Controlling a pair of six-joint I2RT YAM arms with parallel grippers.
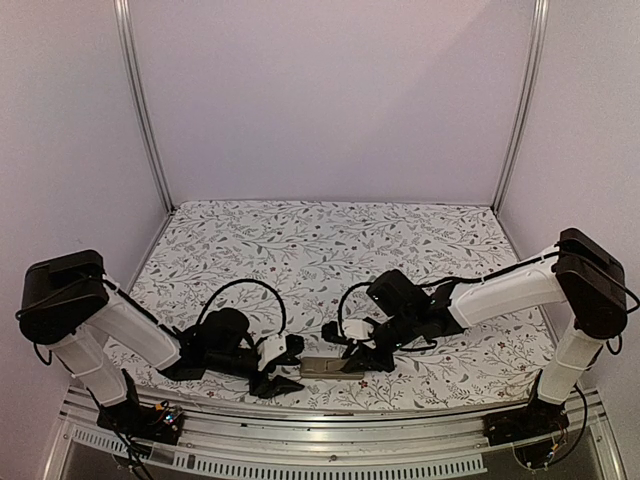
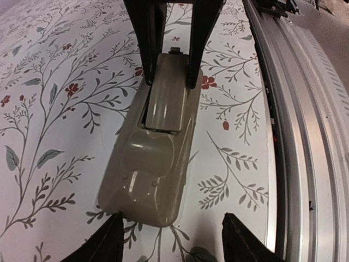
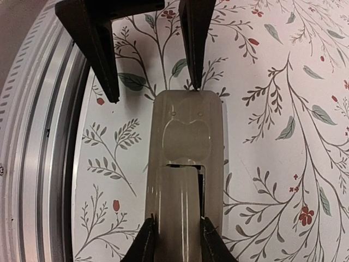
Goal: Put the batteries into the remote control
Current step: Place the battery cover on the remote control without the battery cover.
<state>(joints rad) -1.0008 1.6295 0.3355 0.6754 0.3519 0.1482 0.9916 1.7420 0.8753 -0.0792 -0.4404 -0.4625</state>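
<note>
The remote control (image 1: 328, 367) lies tan back up on the floral cloth near the front edge. It also shows in the left wrist view (image 2: 147, 174) and the right wrist view (image 3: 185, 136). A tan cover panel (image 3: 177, 202) sits over its recess, slightly askew, with a dark gap along one side. My right gripper (image 3: 178, 243) is shut on this panel (image 2: 166, 101). My left gripper (image 2: 174, 243) is open, its fingers straddling the remote's other end without touching it. No batteries show in any view.
A metal rail (image 1: 320, 435) runs along the table's front edge, close beside the remote (image 2: 305, 136) (image 3: 43, 136). The floral cloth (image 1: 330, 240) stretches back to the rear wall. Upright frame posts (image 1: 145, 110) stand at the back corners.
</note>
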